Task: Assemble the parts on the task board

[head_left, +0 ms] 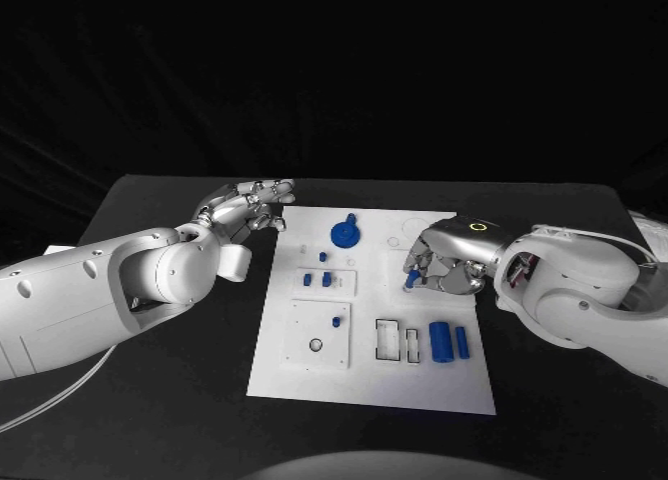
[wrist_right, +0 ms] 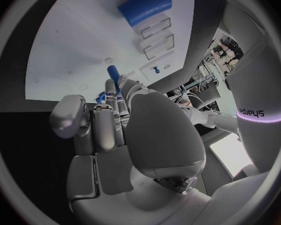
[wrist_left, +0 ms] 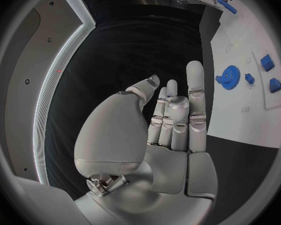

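Note:
The white task board (head_left: 366,375) lies in the middle of the black table. On it are a blue gear (head_left: 344,235), two small blue blocks (head_left: 317,281), a small blue pin (head_left: 337,322), a thick blue cylinder (head_left: 441,340) and a thinner blue bar (head_left: 463,342). My right hand (head_left: 444,262) hovers over the board's right edge and pinches a small blue peg (head_left: 412,280) between its fingertips; the peg (wrist_right: 113,77) pokes out past the fingers in the right wrist view. My left hand (head_left: 249,210) is off the board's upper left corner, fingers (wrist_left: 194,92) partly curled, holding nothing.
Two empty rectangular slots (head_left: 396,340) sit left of the thick cylinder. A raised white sub-plate (head_left: 318,340) with a round hole lies at the board's lower left. Bare black table (head_left: 176,400) surrounds the board on both sides.

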Tool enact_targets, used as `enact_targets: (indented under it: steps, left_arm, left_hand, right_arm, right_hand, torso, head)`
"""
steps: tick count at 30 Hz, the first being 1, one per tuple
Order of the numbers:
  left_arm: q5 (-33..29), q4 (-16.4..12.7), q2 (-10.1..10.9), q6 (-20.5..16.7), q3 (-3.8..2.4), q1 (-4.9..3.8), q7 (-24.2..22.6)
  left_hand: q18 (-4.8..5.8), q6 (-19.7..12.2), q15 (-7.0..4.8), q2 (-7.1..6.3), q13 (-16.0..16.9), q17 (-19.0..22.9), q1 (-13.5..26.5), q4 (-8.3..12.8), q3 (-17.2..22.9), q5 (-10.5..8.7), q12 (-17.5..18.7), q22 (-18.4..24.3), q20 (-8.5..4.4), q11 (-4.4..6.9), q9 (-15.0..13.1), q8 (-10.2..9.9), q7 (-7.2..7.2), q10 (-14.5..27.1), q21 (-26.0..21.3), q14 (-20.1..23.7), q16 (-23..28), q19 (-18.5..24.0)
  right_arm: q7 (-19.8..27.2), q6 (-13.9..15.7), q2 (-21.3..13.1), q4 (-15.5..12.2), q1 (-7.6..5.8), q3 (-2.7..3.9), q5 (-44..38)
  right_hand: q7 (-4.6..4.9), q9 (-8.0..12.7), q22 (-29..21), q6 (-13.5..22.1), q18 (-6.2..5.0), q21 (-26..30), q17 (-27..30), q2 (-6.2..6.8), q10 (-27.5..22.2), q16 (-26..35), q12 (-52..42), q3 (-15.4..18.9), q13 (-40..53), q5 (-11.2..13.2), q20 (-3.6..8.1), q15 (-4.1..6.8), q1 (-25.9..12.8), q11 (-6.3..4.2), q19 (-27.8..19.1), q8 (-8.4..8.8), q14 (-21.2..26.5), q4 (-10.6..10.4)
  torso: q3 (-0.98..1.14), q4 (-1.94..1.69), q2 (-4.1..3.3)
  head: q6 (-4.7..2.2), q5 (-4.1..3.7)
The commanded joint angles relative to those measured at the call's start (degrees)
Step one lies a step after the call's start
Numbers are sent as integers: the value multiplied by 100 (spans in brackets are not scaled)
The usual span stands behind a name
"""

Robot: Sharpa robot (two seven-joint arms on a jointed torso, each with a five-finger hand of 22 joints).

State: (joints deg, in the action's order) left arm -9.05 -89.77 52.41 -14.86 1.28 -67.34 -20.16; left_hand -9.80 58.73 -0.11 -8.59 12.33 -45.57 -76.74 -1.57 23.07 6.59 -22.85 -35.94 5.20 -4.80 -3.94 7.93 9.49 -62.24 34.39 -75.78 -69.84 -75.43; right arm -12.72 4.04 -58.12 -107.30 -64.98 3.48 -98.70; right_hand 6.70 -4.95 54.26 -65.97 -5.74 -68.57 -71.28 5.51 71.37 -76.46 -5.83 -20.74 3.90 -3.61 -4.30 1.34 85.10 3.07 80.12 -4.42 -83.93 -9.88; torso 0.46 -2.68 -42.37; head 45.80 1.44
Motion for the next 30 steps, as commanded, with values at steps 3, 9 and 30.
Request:
enact_targets:
  steps: [3,9,30]
  left_arm:
    - [19,3,-20,112,-3,-3,-1]
    - [19,10,-40,123,-3,-2,6]
    - [19,60,-125,154,-3,-2,24]
  left_hand:
    - [-54,-37,10,-16,6,5,1,7,-17,22,-25,10,29,-1,5,35,-2,24,-22,33,22,24]
    - [-54,-37,10,-16,6,5,1,7,-17,22,-25,10,29,-1,5,35,-2,24,-22,33,22,24]
    - [-55,-44,10,-17,6,21,-3,10,-18,22,-30,10,30,-3,6,35,0,34,-24,41,28,26]
  right_arm:
    - [-2,-2,-33,-166,-74,18,537]
    - [70,37,129,-350,-103,24,746]
    - [444,70,1565,46,622,-6,77]
  right_hand:
    - [-2,-5,11,-37,-76,-15,-10,3,39,-36,34,-31,3,3,44,41,-80,-4,2,-39,-293,0]
    - [9,-5,7,-36,-76,-12,-15,7,38,-40,45,-39,2,-1,45,40,-89,0,1,-34,-294,1]
    - [42,-1,-23,-22,-79,6,-10,8,29,-42,113,-119,-3,-70,40,26,-83,21,-7,3,-292,56]
  torso:
    - [-2,-3,0]
    - [1,-11,-6]
    - [-5,-3,-5]
  head:
    - [-9,15]
    - [-8,76]
    - [133,606]
